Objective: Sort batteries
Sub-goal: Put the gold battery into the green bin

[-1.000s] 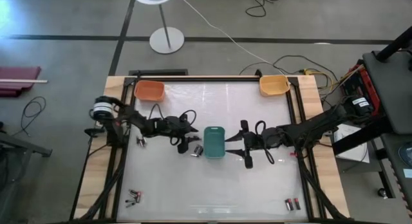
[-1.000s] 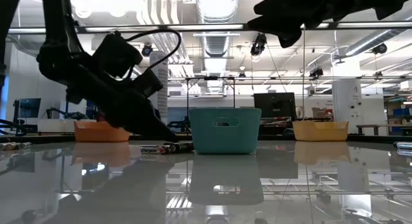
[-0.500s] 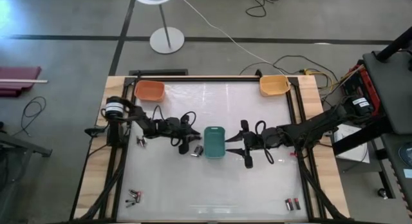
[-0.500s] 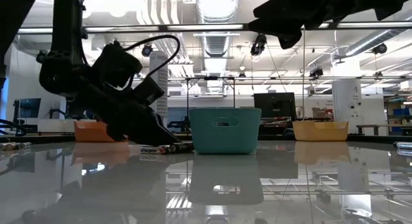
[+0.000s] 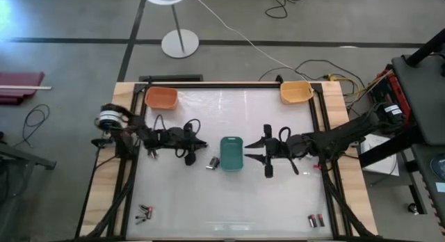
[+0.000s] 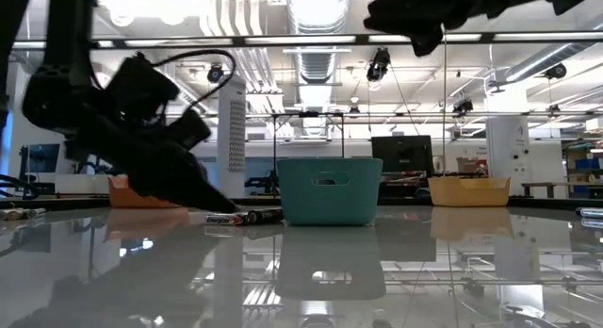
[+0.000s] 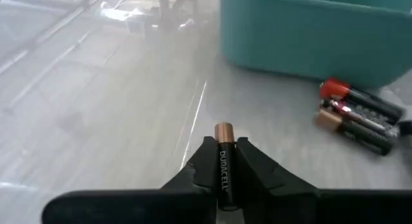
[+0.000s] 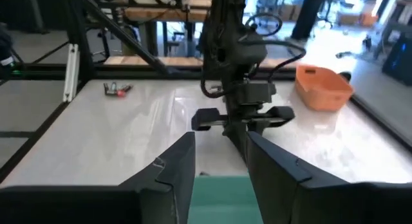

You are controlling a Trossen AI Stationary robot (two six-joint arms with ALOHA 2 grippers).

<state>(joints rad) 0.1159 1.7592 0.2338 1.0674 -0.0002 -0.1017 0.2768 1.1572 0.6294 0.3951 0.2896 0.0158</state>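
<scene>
The left gripper (image 7: 224, 161) is clamped on one Duracell battery (image 7: 224, 158), its copper end poking out past the fingertips. Ahead of the jaws lie three loose batteries (image 7: 358, 115) beside one teal bin (image 5: 231, 153). Beyond the bin, the right gripper (image 5: 266, 157) hovers with fingers (image 8: 172, 165) spread, holding nothing. One orange bin (image 5: 160, 97) and one yellow bin (image 5: 295, 92) sit at the far corners.

2 dark arms (image 5: 156, 136), looped black cables, black jaws.

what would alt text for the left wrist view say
The left hand grips a black Duracell battery, copper end forward, above the table. Ahead, three more batteries lie beside a teal bin.
</scene>
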